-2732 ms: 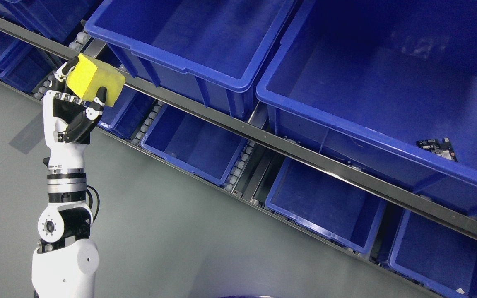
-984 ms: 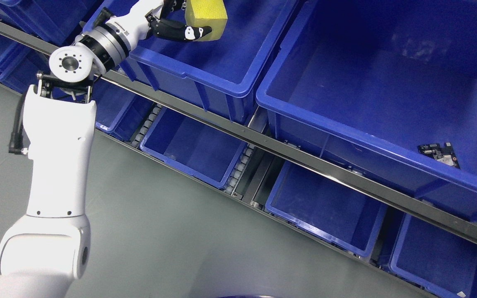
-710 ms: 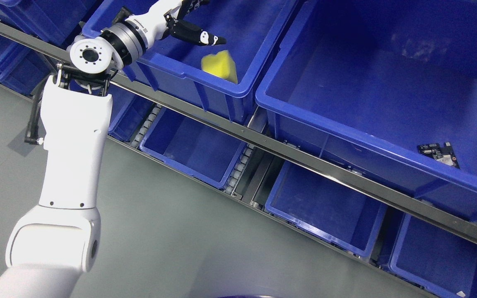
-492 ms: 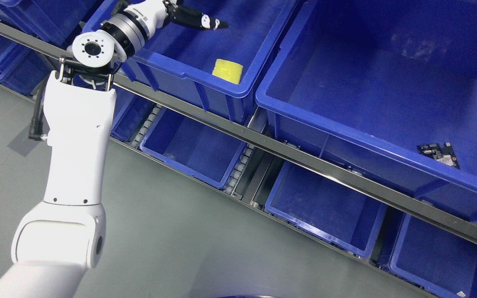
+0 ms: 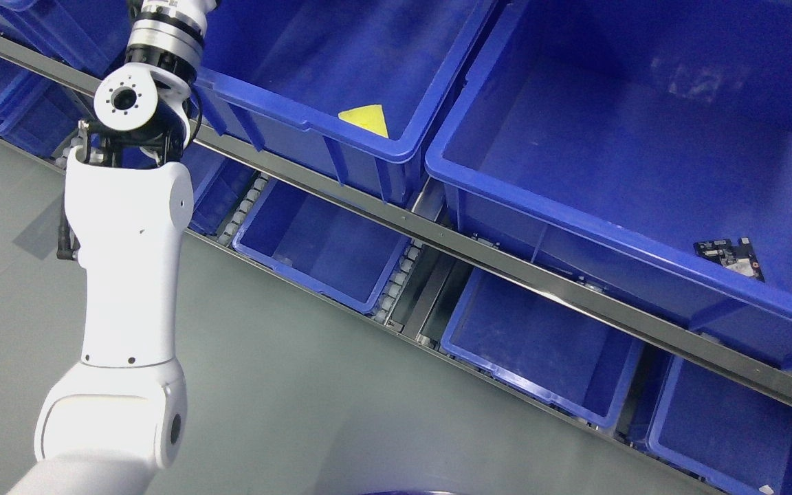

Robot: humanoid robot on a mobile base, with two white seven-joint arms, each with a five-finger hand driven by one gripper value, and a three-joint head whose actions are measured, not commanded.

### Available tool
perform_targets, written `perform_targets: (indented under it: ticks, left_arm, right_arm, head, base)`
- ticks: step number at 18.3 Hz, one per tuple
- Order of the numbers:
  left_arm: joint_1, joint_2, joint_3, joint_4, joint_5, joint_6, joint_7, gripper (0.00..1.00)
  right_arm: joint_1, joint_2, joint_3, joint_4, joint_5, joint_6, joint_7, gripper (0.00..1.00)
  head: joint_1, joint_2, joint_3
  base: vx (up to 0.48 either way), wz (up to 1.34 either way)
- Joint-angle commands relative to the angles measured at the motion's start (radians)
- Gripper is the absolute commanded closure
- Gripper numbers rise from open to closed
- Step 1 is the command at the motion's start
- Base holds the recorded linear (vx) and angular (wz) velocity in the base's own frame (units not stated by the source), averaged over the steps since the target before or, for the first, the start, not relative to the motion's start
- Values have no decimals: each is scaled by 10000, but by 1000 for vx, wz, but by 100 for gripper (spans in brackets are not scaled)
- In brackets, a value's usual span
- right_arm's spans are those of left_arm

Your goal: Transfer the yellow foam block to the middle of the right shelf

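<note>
The yellow foam block (image 5: 367, 119) lies inside a large blue bin (image 5: 313, 127) on the upper shelf level, against the bin's near wall, partly hidden by the rim. My left arm (image 5: 128, 227) rises from the lower left; its wrist (image 5: 162, 27) reaches the top edge and the hand itself is out of the picture. The right arm does not show.
A larger blue bin (image 5: 575, 213) to the right holds a small circuit board (image 5: 727, 250). A metal shelf rail (image 5: 478, 254) runs diagonally across. Several empty blue bins (image 5: 320, 240) sit on the lower level. Grey floor lies at the lower left.
The hand let go of the yellow block, which dropped into the bin and settled at its near wall. The left hand then pulled back left and up, out of the picture.
</note>
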Motion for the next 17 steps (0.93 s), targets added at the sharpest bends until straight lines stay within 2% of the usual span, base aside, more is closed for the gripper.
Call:
perform_targets:
  ticks: [1,7,17]
  left_arm:
    - [1197,-4,-257,-2371,1413,103,92,0]
    - [1703,-4,-382,-3093,1569,456,92,0]
    - [1827,-4,-183,-3094,1569,518,92,0]
  right_arm:
    - [246,-175,-123,-175,31,37,7,0]
    - [246,-175,-123,-175,31,37,7,0]
    - [230,-175,-123,-175,31,37,7,0]
  head:
    - [0,0,0]
    - [0,0,0]
    - [0,0,0]
  base:
    - [0,0]
    - [0,0]
    - [0,0]
